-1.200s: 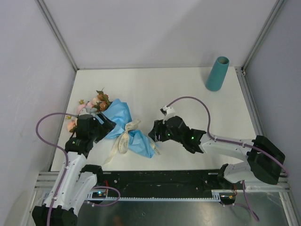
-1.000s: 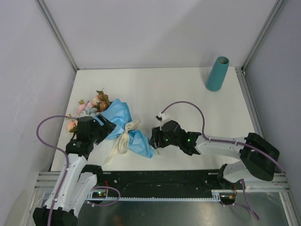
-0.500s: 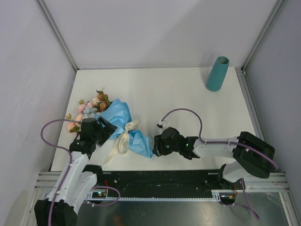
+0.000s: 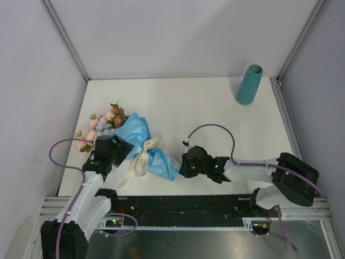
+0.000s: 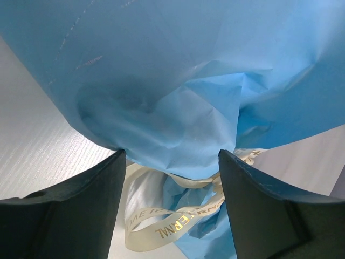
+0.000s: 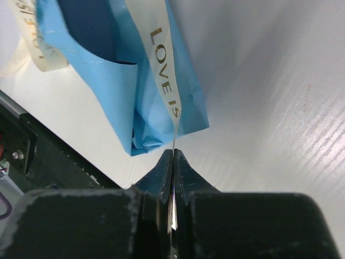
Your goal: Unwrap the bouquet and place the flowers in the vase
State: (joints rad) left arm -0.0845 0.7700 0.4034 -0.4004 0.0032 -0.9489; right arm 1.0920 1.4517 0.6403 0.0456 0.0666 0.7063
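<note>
Right now your right gripper [image 6: 173, 157] is pinched fully together on the tail of the cream ribbon [image 6: 163, 65]. The strip with its gold lettering runs straight down into the seam between the two fingers, and no gap shows between them. That gripper sits low over the table [image 4: 205, 108], just beside the pointed stem end of the bouquet [image 4: 141, 141].

Your left gripper [image 5: 172, 162] stands wide apart. Its two dark fingers [image 5: 64, 205] straddle the wrapped body of the bouquet, and the light blue tissue paper [image 5: 172, 81] bulges into the space between them. The paper reaches both finger edges, yet the jaws are not closed on it, so you have nothing held on that side. A loop of ribbon lies on the table between and below those fingers.

From above, the bouquet lies flat in the near left part of the table, on a diagonal. The flowers [image 4: 105, 121] poke out of the wrap toward the far left, with pink, pale blue and rust heads showing. The ribbon is tied around the middle of the wrap, between your two grippers.

You have the vase [image 4: 248, 84] upright at the far right corner, well apart from both arms and from the bouquet.
</note>
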